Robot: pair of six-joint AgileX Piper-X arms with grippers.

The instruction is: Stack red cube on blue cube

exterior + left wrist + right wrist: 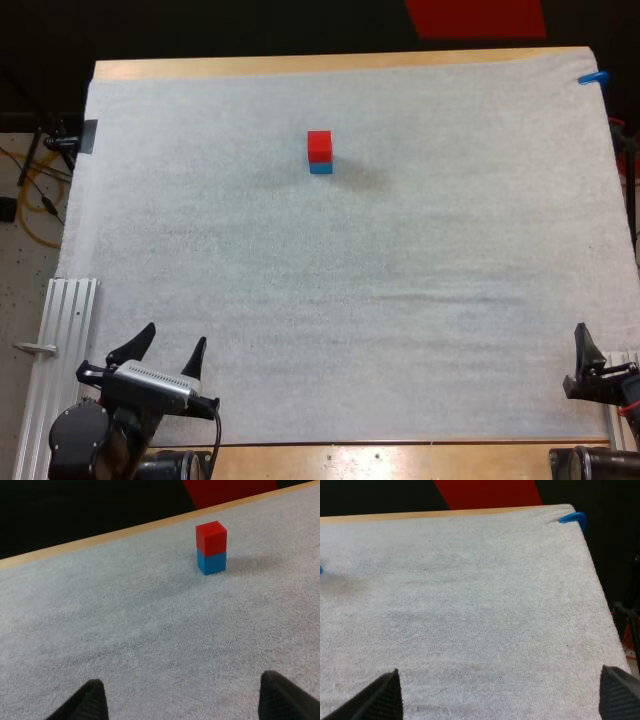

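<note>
Wooden table (pixel 300 66) carries white mat (pixel 380 300) over nearly its full surface. L gripper (pixel 175 338) sits at near-left corner of mat, fingers spread apart, nothing btwn them. R gripper (pixel 502 700) sits at near-right edge of mat, fingers likewise spread, holding nothing. Red cube (pixel 319 146) rests directly on top of blue cube (pixel 321 167), sides approx. aligned. Stack stands upright on mat, mid-width, near table's far edge, well apart from both grippers.
</note>
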